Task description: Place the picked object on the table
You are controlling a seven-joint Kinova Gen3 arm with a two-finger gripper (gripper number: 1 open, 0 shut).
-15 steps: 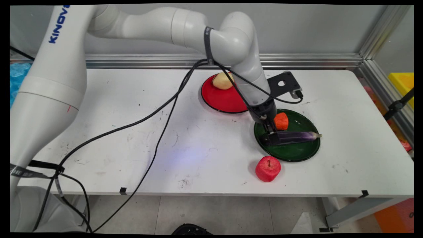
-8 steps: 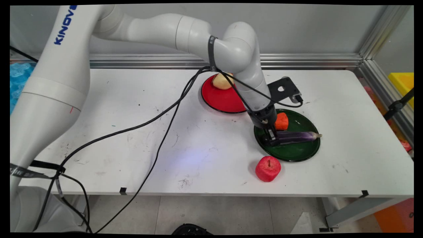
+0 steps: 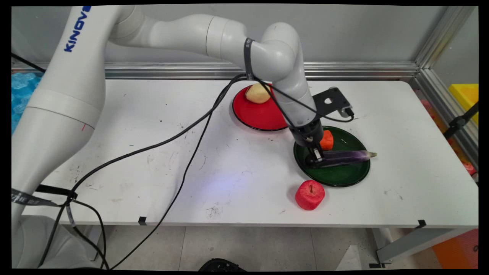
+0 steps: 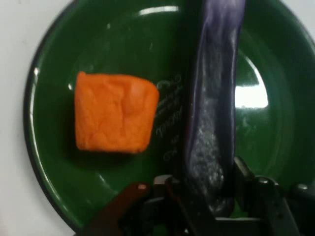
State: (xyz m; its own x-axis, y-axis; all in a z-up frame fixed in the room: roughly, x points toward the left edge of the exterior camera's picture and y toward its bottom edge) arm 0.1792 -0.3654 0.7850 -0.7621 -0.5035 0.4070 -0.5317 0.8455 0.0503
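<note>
With fingers closed on the left end of the purple eggplant [image 3: 345, 157], the gripper [image 3: 315, 159] sits over the green plate [image 3: 340, 176]; orange block [image 3: 327, 139] just beyond on the same plate; red apple [image 3: 310, 194] on table, near side; yellow fruit [image 3: 257, 93] on red plate [image 3: 256, 114], farther left.

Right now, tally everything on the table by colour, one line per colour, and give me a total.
Red: 2, the red plate and the apple.
Green: 1, the green plate.
Orange: 1, the orange block on the green plate.
Purple: 1, the eggplant between the fingers.
Yellow: 1, the yellow fruit on the red plate.
Total: 6.
</note>
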